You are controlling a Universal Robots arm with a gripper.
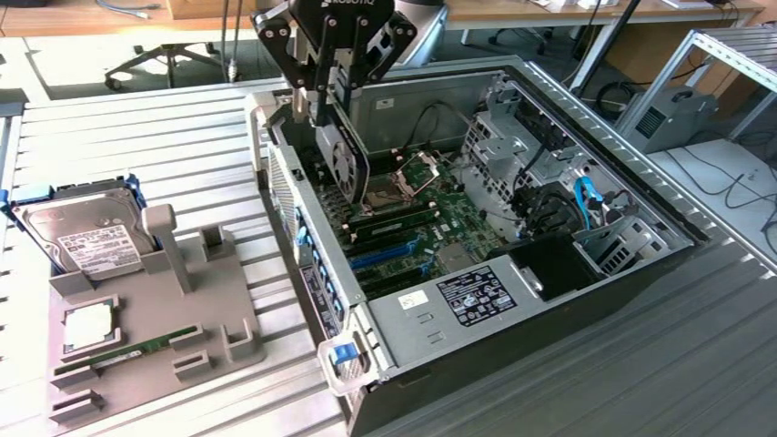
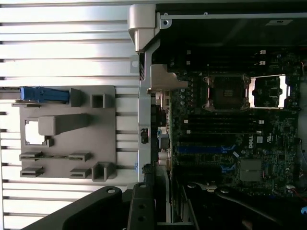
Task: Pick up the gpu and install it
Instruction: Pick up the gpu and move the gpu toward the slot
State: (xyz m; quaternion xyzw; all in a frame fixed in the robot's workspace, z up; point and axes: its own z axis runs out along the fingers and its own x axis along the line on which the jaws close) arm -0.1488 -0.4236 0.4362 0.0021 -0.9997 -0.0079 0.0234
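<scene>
Gripper (image 1: 326,109) stands at the upper centre of the exterior view, jaws partly closed on the top edge of the gpu (image 1: 346,159). The card is held clear of the table, upright on its edge, with its black shroud and round fan facing the exterior view's left and front. It hangs inside the case, just beside the rear wall and above the motherboard (image 1: 449,218); whether its lower edge touches a slot cannot be told.

Slatted metal table (image 1: 146,137) carries all items. The open computer case (image 1: 547,337) lies on its side and occupies the centre and right of the frame. A grey fixture (image 1: 146,319) sits at the lower left, well apart from the case. The hard drive (image 1: 91,237) stands tilted at the fixture's far end. A green memory stick (image 1: 146,346) lies in its near holders.
</scene>
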